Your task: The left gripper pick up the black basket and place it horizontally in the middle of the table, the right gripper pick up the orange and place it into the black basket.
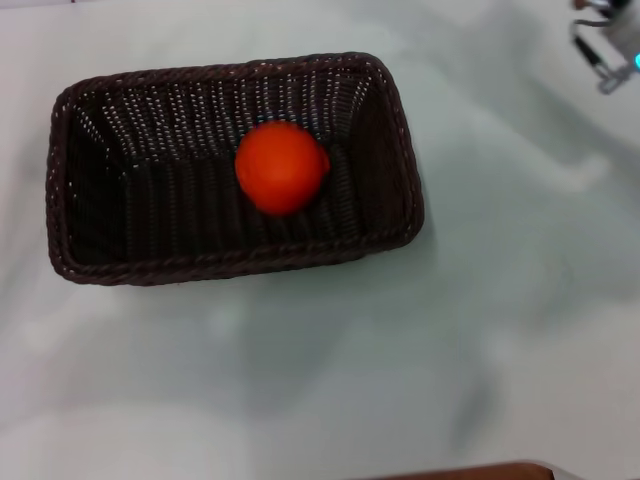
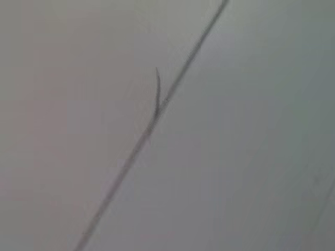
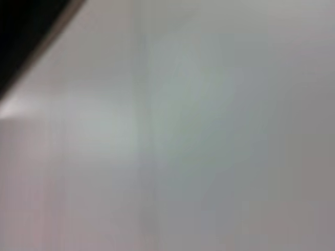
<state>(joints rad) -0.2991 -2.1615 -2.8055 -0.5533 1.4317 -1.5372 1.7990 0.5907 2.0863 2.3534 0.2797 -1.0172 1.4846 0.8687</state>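
The orange [image 1: 282, 168] is seated inside the black basket [image 1: 90, 160], resting on the woven floor slightly toward the right half and close to the far wall. No contact with the braided rim is seen. The basket lies on the table [image 1: 520, 330] with its long side running left to right, a little left of the centre of the head view and turned slightly off square.

Both placements are judged complete — what remains is a clean withdrawal.

Only a small part of the right gripper [image 1: 606, 50] is seen, at the far right corner of the head view, well apart from the basket. Whether its fingers are parted or closed cannot be told. The left gripper is not seen in any view; the wrist views show only pale surfaces, with a thin dark line in the left one and a dark edge at a corner of the right one.

Risks from this state:

- The orange is round and smooth, so it is likely to roll across the basket floor if the basket is nudged. The sloped walls are expected to contain it.
- If an arm is swept low on its return, the rim may be caught and the basket dragged off its horizontal placement — the more serious fault.
- The left arm's position cannot be confirmed, so its clearance cannot be verified.
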